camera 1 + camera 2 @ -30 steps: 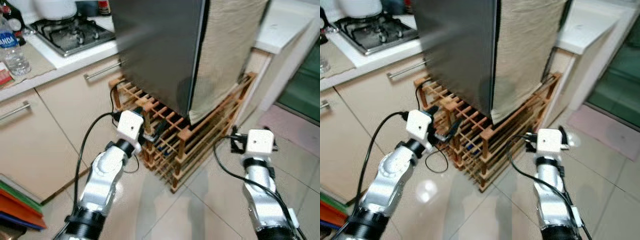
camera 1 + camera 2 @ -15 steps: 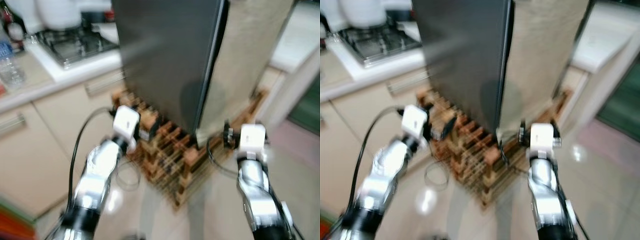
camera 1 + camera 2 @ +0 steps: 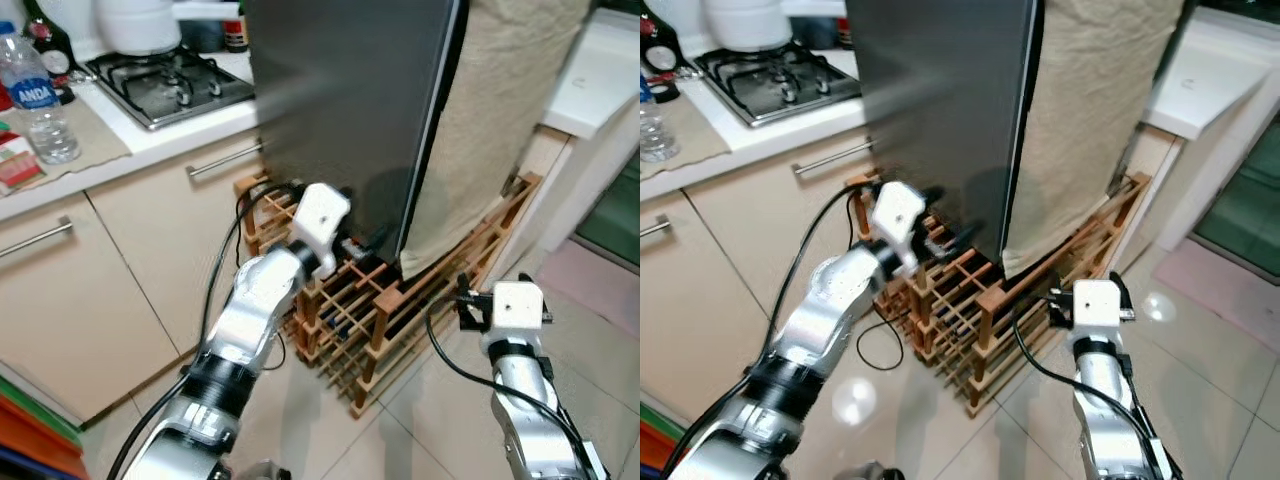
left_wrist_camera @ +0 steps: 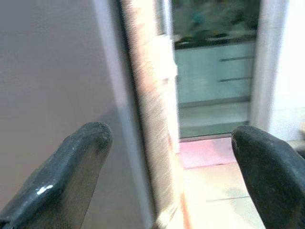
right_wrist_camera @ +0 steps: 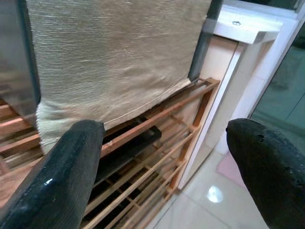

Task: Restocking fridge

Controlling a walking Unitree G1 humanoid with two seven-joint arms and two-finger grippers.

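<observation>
A dark grey fridge (image 3: 350, 100) stands on a wooden slatted rack (image 3: 400, 320), with a beige cloth (image 3: 500, 120) draped down its right side. My left gripper (image 3: 365, 240) is raised to the fridge's lower front corner, just above the rack. In the left wrist view it (image 4: 169, 176) is open and faces the door edge (image 4: 124, 95) and the cloth. My right gripper (image 3: 465, 305) hangs lower, to the right of the rack. It (image 5: 162, 167) is open and faces the cloth's hem and the rack, with nothing between its fingers.
A counter with a gas hob (image 3: 170, 75) and a water bottle (image 3: 35, 95) runs along the left, with cream cabinet doors (image 3: 110, 270) below. A white ledge (image 3: 600, 70) and a pink mat (image 3: 590, 270) lie to the right. Pale tiled floor (image 3: 400, 430) lies in front.
My left arm has lifted and reached forward to the fridge's lower front corner. The right gripper stays low beside the rack. The head camera has shifted and the blur is gone.
</observation>
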